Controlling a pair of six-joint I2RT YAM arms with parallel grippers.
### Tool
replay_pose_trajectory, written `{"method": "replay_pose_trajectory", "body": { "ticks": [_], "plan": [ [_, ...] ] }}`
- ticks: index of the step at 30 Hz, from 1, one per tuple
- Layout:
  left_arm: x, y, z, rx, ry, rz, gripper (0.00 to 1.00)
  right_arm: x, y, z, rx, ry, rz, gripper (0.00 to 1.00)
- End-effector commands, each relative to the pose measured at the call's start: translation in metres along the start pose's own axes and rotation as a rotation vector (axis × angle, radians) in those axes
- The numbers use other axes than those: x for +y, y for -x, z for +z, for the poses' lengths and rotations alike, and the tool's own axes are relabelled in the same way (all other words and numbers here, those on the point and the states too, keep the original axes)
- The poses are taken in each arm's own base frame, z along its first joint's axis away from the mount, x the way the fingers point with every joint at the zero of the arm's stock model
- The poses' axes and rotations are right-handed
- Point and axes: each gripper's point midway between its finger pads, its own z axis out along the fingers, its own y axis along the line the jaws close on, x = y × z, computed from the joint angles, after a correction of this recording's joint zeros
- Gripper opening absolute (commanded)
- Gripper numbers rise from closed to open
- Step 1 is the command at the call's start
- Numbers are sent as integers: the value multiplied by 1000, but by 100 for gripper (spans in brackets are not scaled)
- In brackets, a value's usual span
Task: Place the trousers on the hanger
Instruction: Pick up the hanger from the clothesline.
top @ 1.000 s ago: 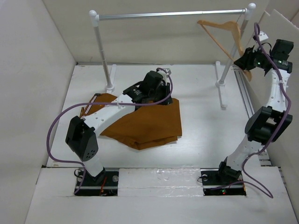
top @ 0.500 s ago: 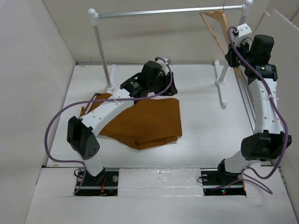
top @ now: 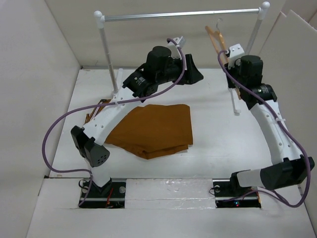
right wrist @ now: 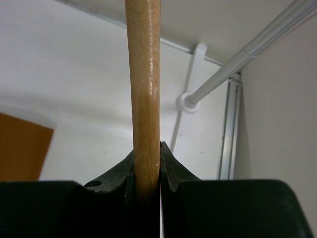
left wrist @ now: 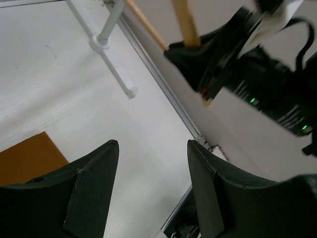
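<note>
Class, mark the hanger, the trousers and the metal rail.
hanger [right wrist: 143, 74], right wrist view, on its wooden bar.
trousers [top: 158, 129], top external view, middle of the cloth.
metal rail [top: 183, 14], top external view, middle of the bar.

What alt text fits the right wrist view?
The right hand grips a wooden bar of the hanger, which rises straight up the frame. Beyond, on the white table, a corner of the rust-brown trousers shows at left and a rack post at right.
</note>
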Motion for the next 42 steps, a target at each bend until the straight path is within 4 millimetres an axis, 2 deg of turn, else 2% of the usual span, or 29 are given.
{"method": "replay_pose_trajectory", "body": {
  "ticks": [1,2,3,5,6,7,9,10,14,16,20,27,30,31,33,34,35,36,38,39,41,42],
  "plan": [
    [-30,15,5,-39,-87,-42,54,-2,12,-26,-72,-92,38,0],
    [-34,22,8,-63,-102,-51,54,8,7,-27,-65,-74,34,0],
    [-39,26,9,-87,-109,-71,54,17,-9,-24,-31,-55,25,0],
    [-49,36,8,-150,-121,-65,55,27,-19,-32,-11,-47,25,0],
    [-44,40,11,-183,-79,-64,56,34,-32,-32,12,-33,18,0],
    [-44,40,14,-191,-63,-67,57,38,-36,-35,11,-26,15,0],
    [-31,41,26,-204,-1,-84,57,48,-40,-45,0,-4,23,0],
    [-26,40,29,-204,18,-94,57,53,-49,-46,14,4,23,0],
    [-15,30,53,-199,25,-135,58,71,-65,-53,39,40,31,0],
    [-17,28,55,-189,13,-138,58,77,-65,-56,31,55,30,0],
    [-4,18,74,-160,53,-148,58,87,-64,-63,10,81,43,0],
    [7,10,90,-142,76,-143,58,113,-68,-72,41,117,0,0],
    [13,3,91,-123,100,-144,48,116,-74,-78,68,86,-28,0],
    [13,3,89,-122,99,-143,30,110,-75,-78,80,55,-31,0],
    [16,-4,87,-105,103,-144,11,114,-89,-81,143,41,-50,0],
    [16,-6,86,-97,101,-144,0,106,-93,-83,170,0,-67,0],
    [20,-13,84,-78,115,-146,0,108,-98,-86,191,-2,-65,0],
    [20,-18,83,-62,113,-149,0,107,-106,-88,217,-3,-69,10],
    [24,-30,80,-38,115,-163,0,118,-114,-93,227,34,-60,33],
    [25,-34,78,-28,107,-170,0,120,-113,-96,210,57,-41,52],
    [29,-46,74,-26,97,-183,0,135,-118,-101,204,152,-23,63],
    [28,-48,71,-28,86,-195,0,136,-117,-104,194,174,-8,68]
  ]
}}
